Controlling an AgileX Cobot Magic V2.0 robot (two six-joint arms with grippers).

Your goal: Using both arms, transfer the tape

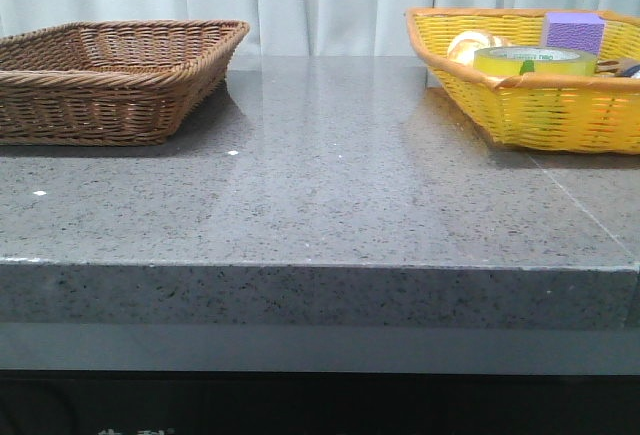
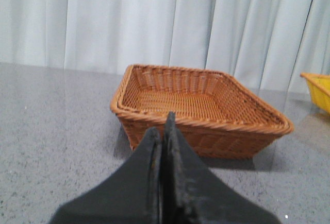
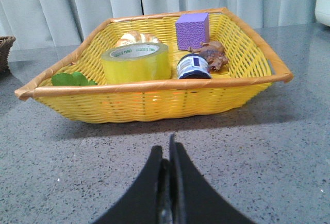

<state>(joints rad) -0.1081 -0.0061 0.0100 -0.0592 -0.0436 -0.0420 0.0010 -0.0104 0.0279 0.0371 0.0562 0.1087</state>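
The yellow tape roll (image 1: pixel 534 60) lies flat in the yellow basket (image 1: pixel 540 115) at the back right. It also shows in the right wrist view (image 3: pixel 136 60), left of middle in that basket (image 3: pixel 154 98). My right gripper (image 3: pixel 168 149) is shut and empty, over the grey table a short way in front of the basket. My left gripper (image 2: pixel 164 126) is shut and empty, in front of the brown wicker basket (image 2: pixel 201 108). Neither arm shows in the front view.
The brown basket (image 1: pixel 110 80) stands at the back left and holds nothing that shows. The yellow basket also holds a purple block (image 3: pixel 192 31), a pale tan-and-white round thing (image 3: pixel 135 38), a dark blue jar (image 3: pixel 193 67), a brown lump (image 3: pixel 212 54) and green leaves (image 3: pixel 72 79). White curtains hang behind.
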